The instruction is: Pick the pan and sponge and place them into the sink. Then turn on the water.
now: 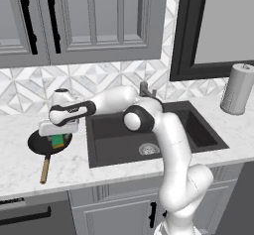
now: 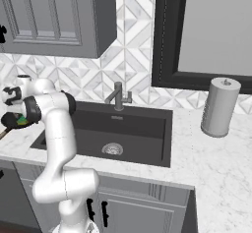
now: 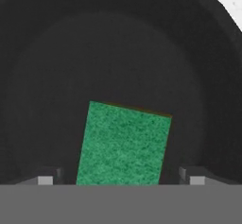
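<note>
The black pan (image 1: 35, 145) lies on the marble counter left of the sink (image 1: 198, 130), its wooden handle (image 1: 45, 170) pointing toward the front edge. The green sponge (image 3: 124, 145) rests inside the pan (image 3: 118, 53), also seen as the sponge (image 1: 58, 141) in the left base view. My gripper (image 3: 120, 178) is open and hangs low over the pan, one fingertip on each side of the sponge with small gaps. The gripper (image 1: 58, 135) points straight down. From the right, the pan (image 2: 9, 121) and sponge (image 2: 22, 122) peek out behind my arm. No water falls from the faucet (image 2: 118, 97).
The faucet (image 1: 147, 89) stands behind the sink (image 2: 147, 124), with a round metal drain (image 2: 112, 149) in the basin. A grey paper towel roll (image 1: 237, 88) stands on the counter to the right. Upper cabinets hang above the pan.
</note>
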{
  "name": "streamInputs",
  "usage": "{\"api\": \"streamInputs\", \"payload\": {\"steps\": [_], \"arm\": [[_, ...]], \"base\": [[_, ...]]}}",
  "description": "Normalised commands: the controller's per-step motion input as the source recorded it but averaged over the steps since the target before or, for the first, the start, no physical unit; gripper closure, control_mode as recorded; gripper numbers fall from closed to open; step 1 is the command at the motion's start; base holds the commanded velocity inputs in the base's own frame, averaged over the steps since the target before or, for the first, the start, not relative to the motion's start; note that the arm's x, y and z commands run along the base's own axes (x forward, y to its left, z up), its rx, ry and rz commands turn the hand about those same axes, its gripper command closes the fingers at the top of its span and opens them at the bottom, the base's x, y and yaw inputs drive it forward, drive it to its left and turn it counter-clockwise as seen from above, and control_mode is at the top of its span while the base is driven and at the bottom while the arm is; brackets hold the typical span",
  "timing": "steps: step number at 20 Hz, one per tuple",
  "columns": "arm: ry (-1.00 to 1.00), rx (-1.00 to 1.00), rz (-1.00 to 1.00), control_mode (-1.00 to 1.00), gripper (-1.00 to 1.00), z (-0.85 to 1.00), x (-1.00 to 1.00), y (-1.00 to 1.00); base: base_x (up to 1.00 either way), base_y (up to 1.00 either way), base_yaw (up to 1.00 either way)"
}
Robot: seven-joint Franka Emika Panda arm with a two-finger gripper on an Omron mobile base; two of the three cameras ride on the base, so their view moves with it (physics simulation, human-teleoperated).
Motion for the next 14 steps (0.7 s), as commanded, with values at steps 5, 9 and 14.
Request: {"api": "streamInputs", "payload": {"steps": [5, 9, 14], "arm": [[-0.03, 0.0, 0.0, -1.0, -1.0, 0.25, -0.22, -0.09], [-0.09, 0.0, -0.08, -1.0, -1.0, 0.16, -0.97, -0.25], [0.0, 0.0, -0.16, -1.0, -1.0, 0.0, -0.96, -0.03]], "base": [[0.0, 0.0, 0.0], [0.0, 0.0, 0.0], [0.0, 0.0, 0.0]]}}
